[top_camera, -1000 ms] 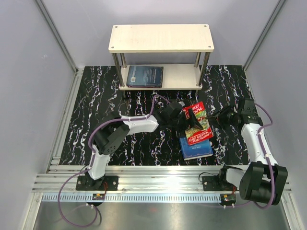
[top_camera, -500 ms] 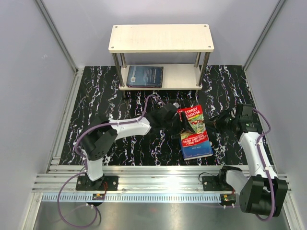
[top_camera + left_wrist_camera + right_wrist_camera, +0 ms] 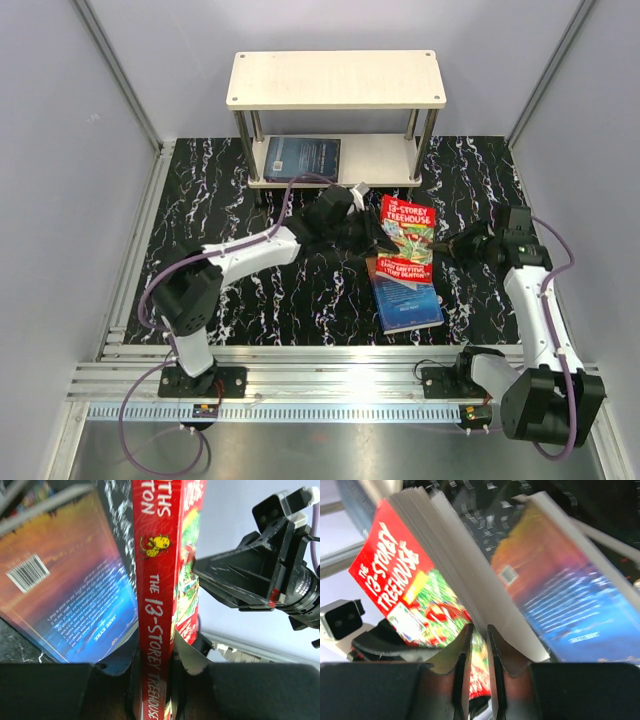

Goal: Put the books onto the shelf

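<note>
The red Treehouse book is held tilted in the air, its lower end over the blue book, which lies flat on the mat. My left gripper is shut on the red spine; the jaws pinch it from both sides. My right gripper grips the red book's page edge. Its jaws are closed to a narrow slit with the book's edge in it. The shelf stands at the back. A dark book lies on its lower board.
The black marbled mat covers the table between grey walls. Aluminium rails run along the near edge, by the arm bases. The blue book's orange-to-blue back cover lies just beside the left jaws.
My left jaws closed onto the red book's spine, and the book shifted back toward the shelf. My right gripper's jaws narrowed and it stayed at the book's right edge.
</note>
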Controlling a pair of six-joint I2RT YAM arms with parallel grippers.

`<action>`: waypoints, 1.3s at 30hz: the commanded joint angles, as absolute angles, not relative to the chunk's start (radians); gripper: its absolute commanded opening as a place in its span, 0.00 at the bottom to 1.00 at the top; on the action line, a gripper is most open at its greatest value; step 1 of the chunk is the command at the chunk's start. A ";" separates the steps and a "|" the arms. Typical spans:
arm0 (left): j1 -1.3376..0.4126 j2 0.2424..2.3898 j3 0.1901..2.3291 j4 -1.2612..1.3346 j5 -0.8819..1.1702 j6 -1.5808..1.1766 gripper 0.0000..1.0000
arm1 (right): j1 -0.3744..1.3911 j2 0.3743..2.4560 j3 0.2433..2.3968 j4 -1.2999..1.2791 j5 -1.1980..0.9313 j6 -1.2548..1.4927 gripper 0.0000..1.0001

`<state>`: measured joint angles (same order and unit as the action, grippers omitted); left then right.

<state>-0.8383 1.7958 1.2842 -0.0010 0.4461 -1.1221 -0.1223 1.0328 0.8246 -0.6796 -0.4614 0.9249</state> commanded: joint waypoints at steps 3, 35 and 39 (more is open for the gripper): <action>-0.683 1.605 1.177 0.256 0.191 -1.181 0.00 | -0.095 1.095 1.038 -0.928 -0.515 0.876 0.26; -0.601 1.911 1.357 0.322 -0.811 -1.630 0.00 | -0.075 1.219 1.197 -1.155 -0.477 0.681 0.22; -0.575 1.976 1.397 0.314 -0.795 -1.669 0.02 | -0.060 1.230 1.201 -1.157 -0.472 0.672 0.21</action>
